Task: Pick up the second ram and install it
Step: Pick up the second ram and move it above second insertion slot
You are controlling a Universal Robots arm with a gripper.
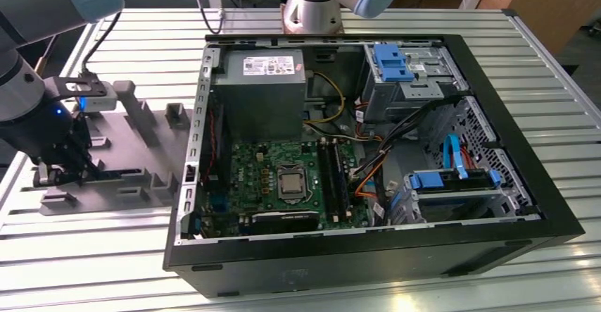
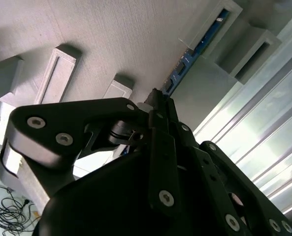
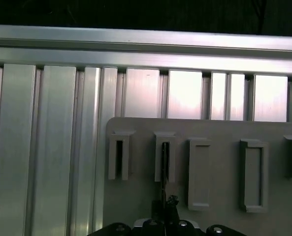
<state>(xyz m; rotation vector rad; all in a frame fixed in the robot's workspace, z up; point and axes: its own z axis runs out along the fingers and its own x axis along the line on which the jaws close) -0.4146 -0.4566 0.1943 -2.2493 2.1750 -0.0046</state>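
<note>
The open computer case [image 1: 376, 259] lies on its side mid-table on the slatted table [image 1: 94, 256]. Inside it, the power supply [image 1: 261, 94] fills the far corner on the exterior view's left, with the motherboard [image 1: 249, 175] in front of it and the drive bays [image 1: 413, 72] along the opposite side. The holder plate [image 1: 141, 150] lies beside the case, near the table's edge at the exterior view's left. The second ram [image 2: 195, 49] stands on edge in it, with the gripper [image 1: 56, 177] clasped around it.

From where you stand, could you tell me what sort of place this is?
Probably a robotics lab's PC-assembly bench: an open computer case on a slotted aluminium table, a grey holder fixture beside it.
</note>
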